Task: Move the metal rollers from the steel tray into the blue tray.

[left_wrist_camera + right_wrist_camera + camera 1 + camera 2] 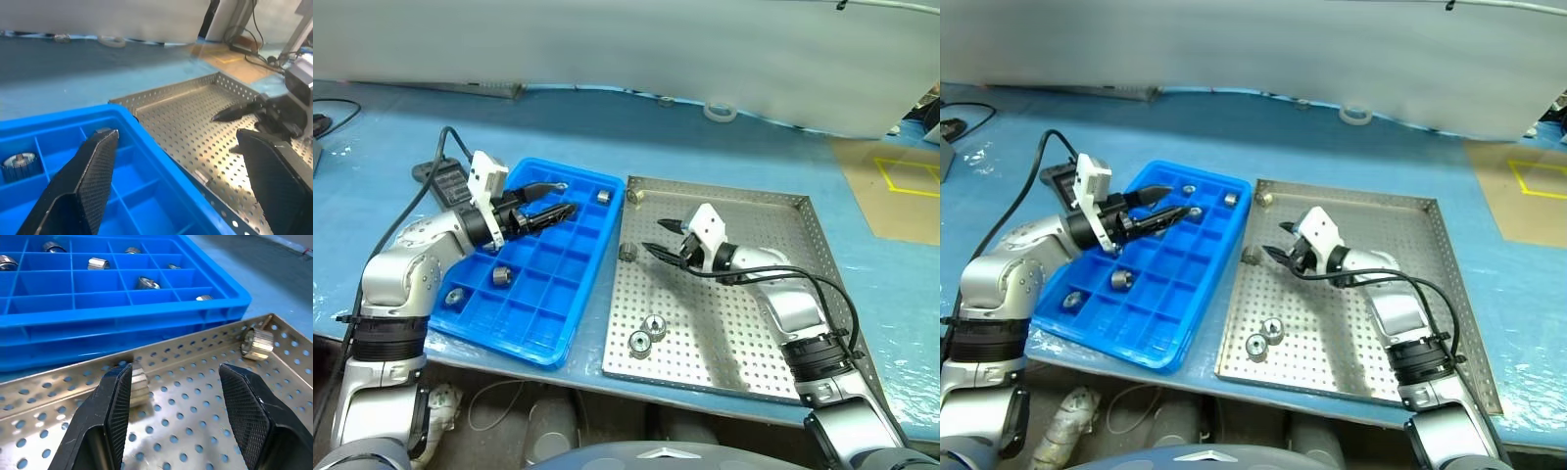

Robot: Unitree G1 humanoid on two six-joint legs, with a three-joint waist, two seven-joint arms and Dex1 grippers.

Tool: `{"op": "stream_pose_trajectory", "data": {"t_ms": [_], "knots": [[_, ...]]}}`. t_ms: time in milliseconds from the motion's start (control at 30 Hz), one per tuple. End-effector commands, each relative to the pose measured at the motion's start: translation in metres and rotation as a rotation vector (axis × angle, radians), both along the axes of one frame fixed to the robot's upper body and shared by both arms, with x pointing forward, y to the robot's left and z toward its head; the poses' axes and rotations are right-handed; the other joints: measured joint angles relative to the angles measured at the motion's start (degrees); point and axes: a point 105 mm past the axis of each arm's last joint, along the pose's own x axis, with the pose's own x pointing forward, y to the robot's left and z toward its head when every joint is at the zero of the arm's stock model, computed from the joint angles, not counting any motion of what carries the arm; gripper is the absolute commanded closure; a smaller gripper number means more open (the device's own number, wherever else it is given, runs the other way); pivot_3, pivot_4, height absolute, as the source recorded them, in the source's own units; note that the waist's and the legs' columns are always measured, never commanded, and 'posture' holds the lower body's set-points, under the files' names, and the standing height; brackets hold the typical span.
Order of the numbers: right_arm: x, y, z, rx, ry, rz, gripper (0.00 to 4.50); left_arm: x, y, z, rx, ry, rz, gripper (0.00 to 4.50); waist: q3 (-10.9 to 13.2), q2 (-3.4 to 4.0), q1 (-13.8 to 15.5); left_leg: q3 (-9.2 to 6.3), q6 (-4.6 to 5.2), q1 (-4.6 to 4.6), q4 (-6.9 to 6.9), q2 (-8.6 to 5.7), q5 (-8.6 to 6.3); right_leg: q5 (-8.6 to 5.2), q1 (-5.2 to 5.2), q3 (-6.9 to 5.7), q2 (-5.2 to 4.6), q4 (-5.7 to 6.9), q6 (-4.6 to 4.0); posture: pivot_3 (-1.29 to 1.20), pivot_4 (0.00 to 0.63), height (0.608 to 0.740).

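Hovering mid-frame, the right gripper (664, 238) has its fingers parted and empty; the nearest roller (627, 252) lies just left of them against the steel tray (773, 323) rim. The left gripper (551, 200), wide open and empty, hangs over the blue tray (533, 338).

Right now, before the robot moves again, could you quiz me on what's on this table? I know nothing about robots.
1. True or false: the left fingers are clamped on one of the metal rollers.
2. How many rollers are lying in the steel tray?
3. Which roller lies closest to the right fingers?
A. the one against the rim beside the blue tray
B. the pair near the robot's edge
C. the one in the far corner

Key:
1. False: they are open and empty, above the blue tray.
2. Four.
3. A.
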Motion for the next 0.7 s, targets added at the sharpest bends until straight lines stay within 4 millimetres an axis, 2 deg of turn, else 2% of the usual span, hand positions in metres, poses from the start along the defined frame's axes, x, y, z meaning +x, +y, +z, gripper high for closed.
{"op": "stream_pose_trajectory", "data": {"t_ms": [33, 167, 300, 467, 700], "knots": [[0.003, 0.008, 0.004, -0.005, -0.022, 0.021, 1.57, 0.001, -0.003, 0.009, -0.01, -0.044, -0.002, 0.44, 0.0, -0.01, -0.06, 0.0, 0.01, 0.0, 0.01, -0.01, 0.0, 0.0, 0.01, 0.0, -0.01, -0.01, 0.0, 0.02, 0.15, 0.74], [0.003, 0.012, -0.007, -0.004, 0.028, 0.043, 1.57, 0.001, -0.005, 0.009, -0.017, -0.041, -0.006, 0.44, 0.0, 0.0, -0.02, 0.0, 0.01, -0.02, 0.02, 0.01, -0.01, 0.0, 0.01, -0.02, -0.01, 0.0, -0.02, 0.02, 0.15, 0.74], [0.007, 0.007, -0.026, -0.06, 0.051, 0.045, 1.57, 0.001, -0.004, 0.007, -0.014, -0.036, -0.004, 0.44, 0.0, 0.01, -0.06, 0.0, 0.02, -0.03, 0.02, 0.01, -0.01, 0.01, 0.02, -0.03, -0.01, -0.01, -0.03, 0.02, 0.15, 0.74], [0.023, 0.005, -0.023, -0.042, 0.034, 0.016, 1.57, 0.0, -0.005, 0.005, -0.014, -0.029, -0.004, 0.44, 0.01, 0.02, -0.2, 0.0, 0.02, -0.03, 0.03, 0.02, -0.01, 0.02, 0.0, -0.03, 0.0, 0.01, -0.04, 0.03, 0.15, 0.74], [0.021, 0.022, -0.037, -0.074, 0.048, 0.091, 1.57, 0.001, -0.001, 0.002, -0.006, -0.019, 0.021, 0.44, 0.0, -0.01, -0.17, 0.0, 0.04, -0.04, 0.04, 0.03, -0.02, 0.06, 0.04, -0.07, 0.0, 0.01, -0.13, 0.05, 0.15, 0.74]]}}
